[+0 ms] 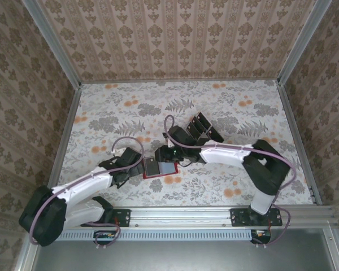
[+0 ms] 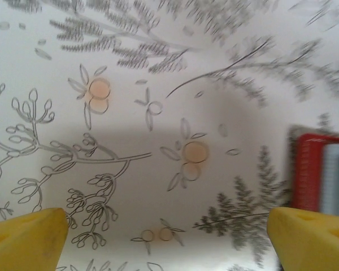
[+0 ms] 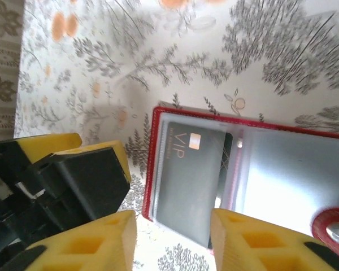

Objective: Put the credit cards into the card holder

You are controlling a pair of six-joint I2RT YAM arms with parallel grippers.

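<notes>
The red card holder (image 1: 170, 175) lies open on the flowered table, just ahead of both arms. A dark credit card (image 3: 195, 178) marked VIP sits in its clear left sleeve, also seen as a black credit card (image 1: 151, 166) from above. My right gripper (image 3: 172, 240) hovers open over the holder's back edge, nothing between its yellow fingers (image 3: 254, 243). My left gripper (image 2: 169, 243) is open over bare table, the card holder's red edge (image 2: 305, 169) to its right. From above, the left gripper (image 1: 137, 165) sits by the holder's left side and the right gripper (image 1: 167, 156) behind it. More black credit cards (image 1: 203, 129) stand behind.
The left gripper's black and yellow body (image 3: 73, 180) sits close to the left of the wallet. A snap tab (image 3: 333, 228) shows at the wallet's lower right. Metal rails (image 1: 65, 141) and patterned walls fence the table. Open tabletop lies at the far left and far right.
</notes>
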